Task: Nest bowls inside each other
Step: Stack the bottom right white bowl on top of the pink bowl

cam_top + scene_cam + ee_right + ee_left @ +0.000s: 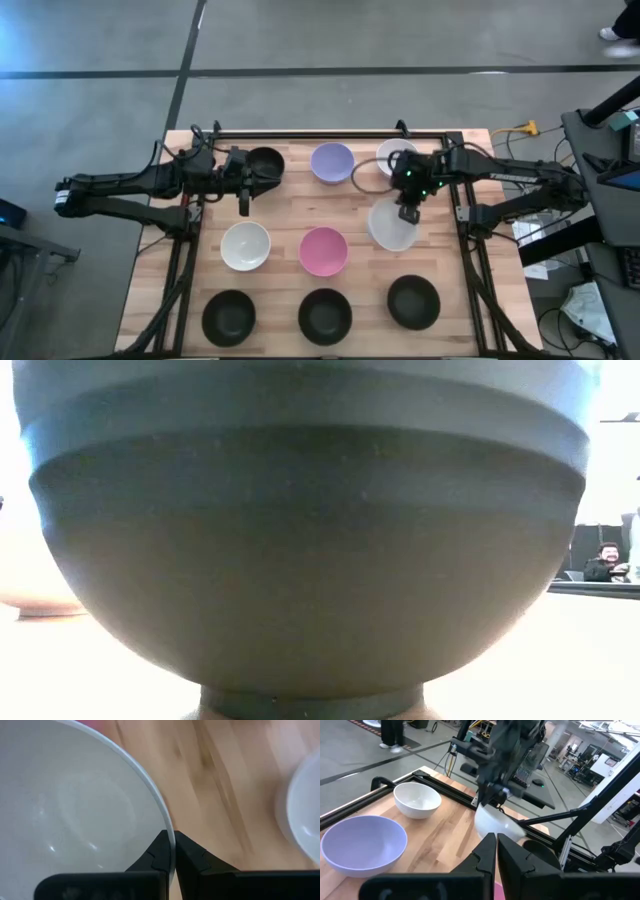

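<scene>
Nine bowls show in the high view. Along the far row stand a black bowl [265, 160], a lavender bowl [332, 162] and a white bowl [392, 152], partly under my right arm. In the middle row are a white bowl [245, 245], a pink bowl [323, 250] and a third white bowl [392, 228]. Three black bowls [325, 315] line the near row. My right gripper [408, 212] is shut on the third white bowl. My left gripper [243, 205] hangs shut beside the far black bowl, touching nothing. My right gripper pinches the white bowl's rim [168, 831], one finger inside the bowl and one outside, coming from above at its far edge. In the left wrist view the bowl [495, 824] hangs tilted below the fingers, lifted off the table.
A black metal frame [330, 133] runs around the table's far and side edges. The near-row middle black bowl [300, 540] fills the low view. A person [605, 563] sits far off in the room. Bare wood [290, 205] lies between the far and middle rows.
</scene>
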`<state>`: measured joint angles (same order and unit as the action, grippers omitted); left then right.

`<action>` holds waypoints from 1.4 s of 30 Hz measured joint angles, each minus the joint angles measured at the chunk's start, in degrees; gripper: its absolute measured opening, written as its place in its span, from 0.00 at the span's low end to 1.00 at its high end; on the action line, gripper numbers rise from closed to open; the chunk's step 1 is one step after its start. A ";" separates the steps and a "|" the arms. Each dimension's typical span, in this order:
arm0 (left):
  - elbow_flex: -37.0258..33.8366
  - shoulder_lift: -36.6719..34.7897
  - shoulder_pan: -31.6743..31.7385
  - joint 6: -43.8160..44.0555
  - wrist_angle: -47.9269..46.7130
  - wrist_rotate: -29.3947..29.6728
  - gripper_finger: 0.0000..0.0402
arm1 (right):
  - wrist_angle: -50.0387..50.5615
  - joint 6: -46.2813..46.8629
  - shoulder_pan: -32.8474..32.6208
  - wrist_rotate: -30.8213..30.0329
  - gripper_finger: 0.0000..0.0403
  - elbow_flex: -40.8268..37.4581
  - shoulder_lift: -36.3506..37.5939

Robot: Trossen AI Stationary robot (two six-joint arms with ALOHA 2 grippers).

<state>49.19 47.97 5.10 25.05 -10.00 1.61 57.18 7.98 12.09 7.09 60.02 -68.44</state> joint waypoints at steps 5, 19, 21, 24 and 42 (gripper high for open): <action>0.00 0.00 0.00 0.01 0.00 0.00 0.00 | -12.56 10.42 -0.55 6.68 0.02 2.33 1.52; 0.00 -5.72 -0.08 -1.45 -0.46 -4.46 0.00 | -38.82 34.04 -10.75 8.65 0.02 1.53 -5.46; 0.00 -6.89 -0.44 -2.37 -2.34 -5.72 0.00 | -37.50 35.99 -11.60 8.67 0.02 4.55 -8.03; 0.00 -8.28 -1.68 -4.29 -7.44 -6.49 0.00 | -28.64 37.03 -12.17 8.57 0.02 11.87 -13.42; 0.00 -9.13 -4.11 -4.98 -18.08 -6.64 0.00 | 6.91 25.16 -11.37 7.83 0.02 45.55 -47.20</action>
<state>49.19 38.84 0.99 20.08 -28.08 -5.04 64.09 33.15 0.72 14.92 105.57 -115.64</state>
